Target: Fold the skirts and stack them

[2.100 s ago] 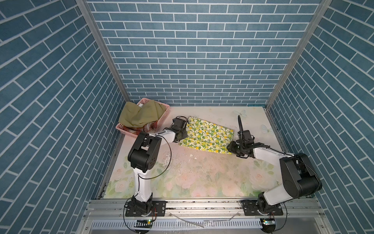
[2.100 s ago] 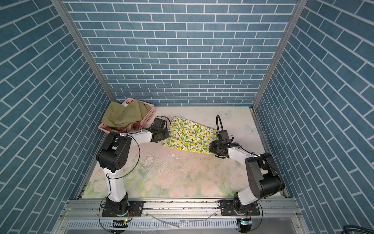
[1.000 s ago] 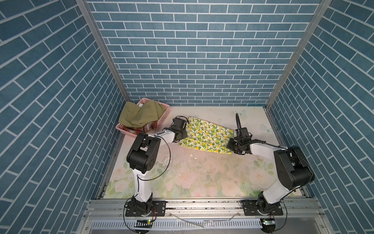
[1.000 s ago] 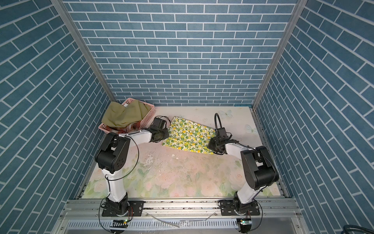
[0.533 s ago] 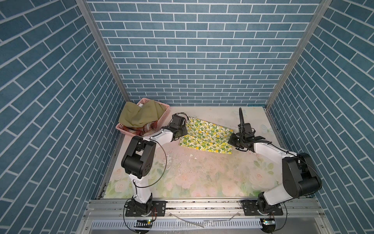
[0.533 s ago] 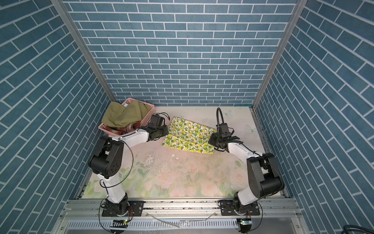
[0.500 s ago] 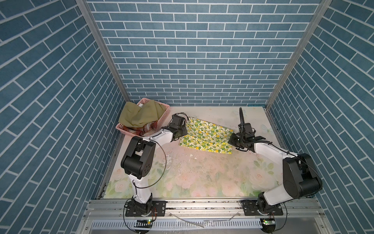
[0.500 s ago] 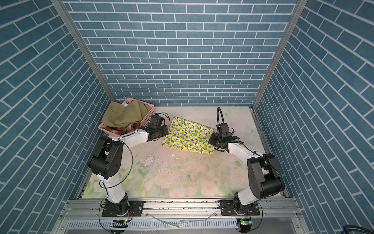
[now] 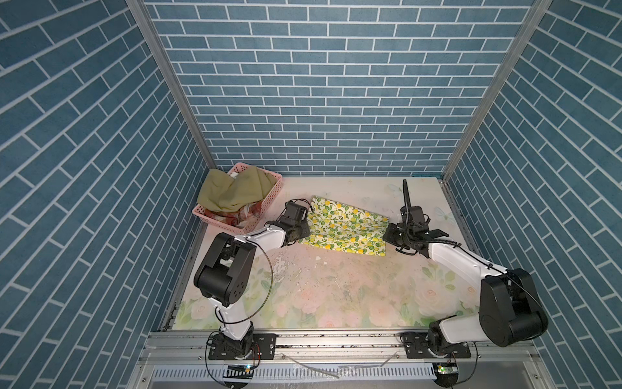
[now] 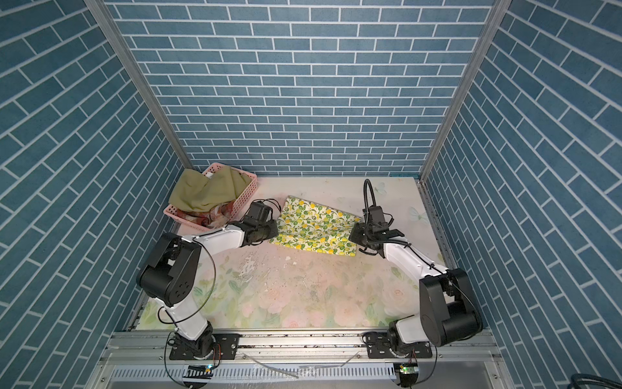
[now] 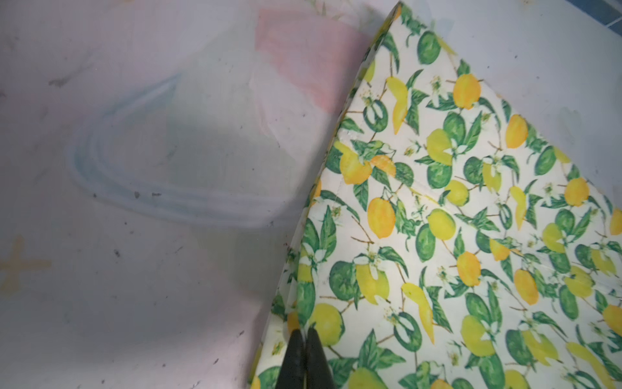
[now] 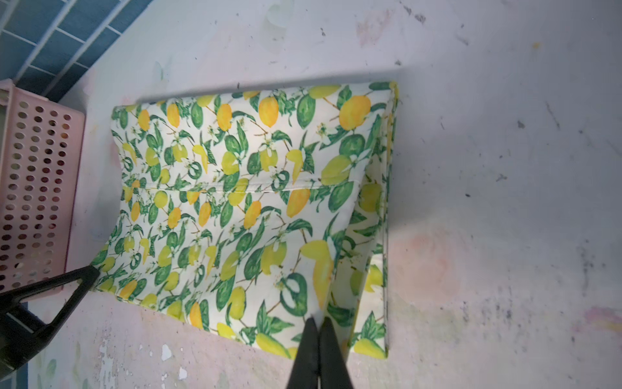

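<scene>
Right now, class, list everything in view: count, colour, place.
lemon-print skirt: one, white, yellow, green; far middle of table
olive skirt: one, olive green, heaped in basket
plaid cloth: one, rust-red and cream, under olive skirt in basket
basket: one, pink, far left corner
table covering: one, faded roses, under everything
walls: three, blue brick pattern, around table
arms: two, white and black, reaching in from the near rail
left tool: one, black, shut on lemon-print skirt's left end
right tool: one, black, shut on its right end

The lemon-print skirt is white, yellow and green; the basket pink.
</scene>
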Motion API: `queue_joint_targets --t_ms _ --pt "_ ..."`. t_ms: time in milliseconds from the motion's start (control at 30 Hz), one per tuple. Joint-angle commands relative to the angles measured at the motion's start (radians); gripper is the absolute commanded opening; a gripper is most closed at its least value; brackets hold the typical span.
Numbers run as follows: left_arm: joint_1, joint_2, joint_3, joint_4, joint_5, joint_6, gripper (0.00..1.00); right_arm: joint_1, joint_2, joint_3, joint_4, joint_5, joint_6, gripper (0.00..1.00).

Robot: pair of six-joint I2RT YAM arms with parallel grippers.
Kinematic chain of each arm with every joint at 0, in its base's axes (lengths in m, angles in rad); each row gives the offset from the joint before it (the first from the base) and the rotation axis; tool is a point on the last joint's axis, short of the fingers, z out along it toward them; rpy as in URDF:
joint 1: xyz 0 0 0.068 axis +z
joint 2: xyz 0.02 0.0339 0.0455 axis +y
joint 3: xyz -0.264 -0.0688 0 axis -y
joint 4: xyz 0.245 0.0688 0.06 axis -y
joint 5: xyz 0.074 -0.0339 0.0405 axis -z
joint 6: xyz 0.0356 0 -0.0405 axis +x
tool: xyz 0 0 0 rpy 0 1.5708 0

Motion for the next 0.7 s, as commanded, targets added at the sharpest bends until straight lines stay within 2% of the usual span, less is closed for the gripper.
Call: queue_joint_targets --t_ms 0,667 --pt "-0.005 -0.02 -0.034 0.024 -0.012 -0.004 0.0 -0.003 -0.015 -0.059 -0.003 0.006 0.004 0.0" --pt "-0.005 0.042 -0.068 0.044 -0.039 0.018 0.0 0.002 0.096 -0.142 0.084 -0.001 0.021 0.0"
